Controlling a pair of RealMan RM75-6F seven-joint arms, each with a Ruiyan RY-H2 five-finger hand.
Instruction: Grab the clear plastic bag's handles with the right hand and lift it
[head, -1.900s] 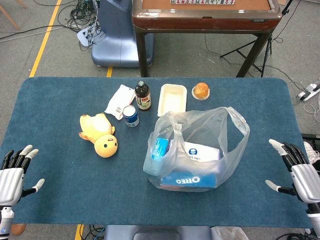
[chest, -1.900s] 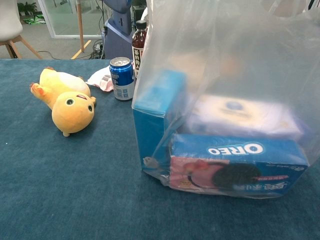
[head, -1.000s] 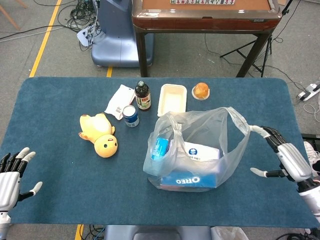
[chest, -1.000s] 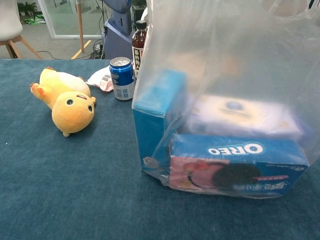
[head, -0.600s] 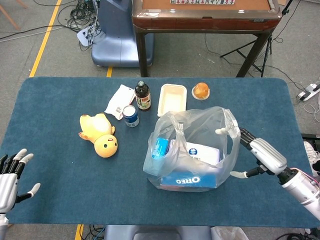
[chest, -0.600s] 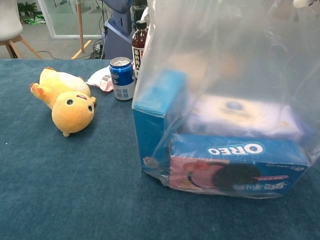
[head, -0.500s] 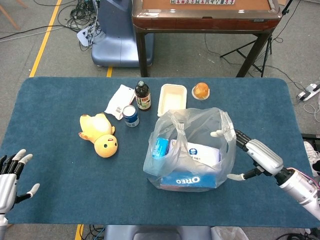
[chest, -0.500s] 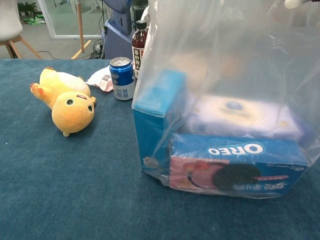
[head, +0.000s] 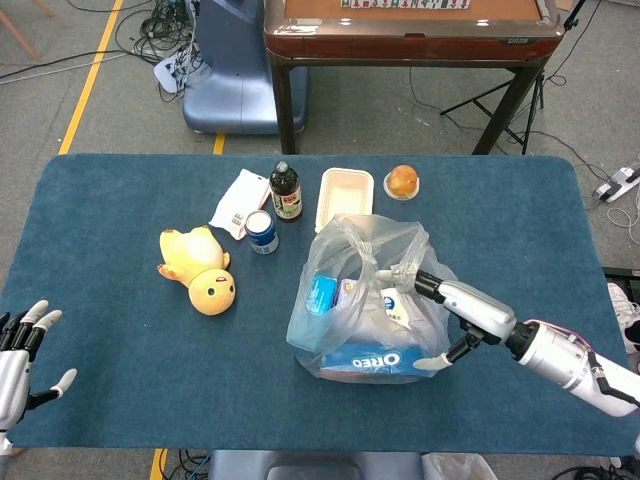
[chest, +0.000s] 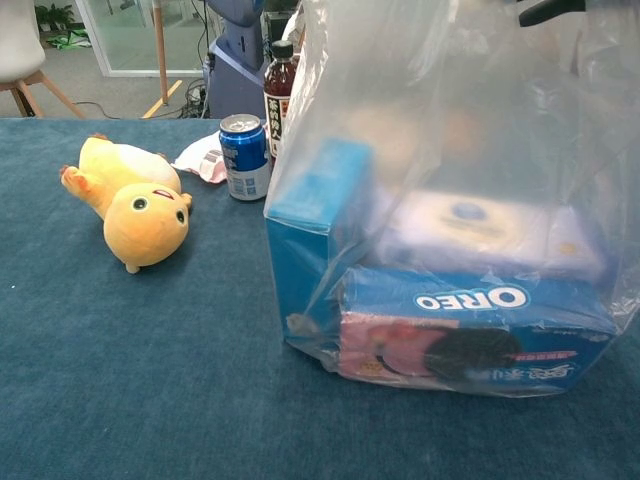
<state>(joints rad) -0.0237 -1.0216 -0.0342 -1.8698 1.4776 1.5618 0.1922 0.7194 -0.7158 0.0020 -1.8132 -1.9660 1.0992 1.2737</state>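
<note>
blue carpeted table (head: 120, 400) in front of me, clear plastic bag (head: 365, 300) of boxes sitting dead center, yellow duck plushie (head: 198, 268) at 9 o'clock, soda can (head: 261, 231) and dark bottle (head: 285, 192) around 11, crumpled packet (head: 240, 201) beside them, white tray (head: 345, 198) at 12, bun (head: 402, 181) at 1

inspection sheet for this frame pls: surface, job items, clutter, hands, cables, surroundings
Surface: blue carpeted table.
Job's things: clear plastic bag standing, holding blue Oreo box and other boxes.
Clutter: yellow plush duck, blue drink can, dark bottle, white tray, bun, white packet.
Hands: right hand at the bag's bunched handles, grip unclear; left hand open, at table edge.
Cables: on floor.
Surroundings: wooden table, blue chair.
</note>
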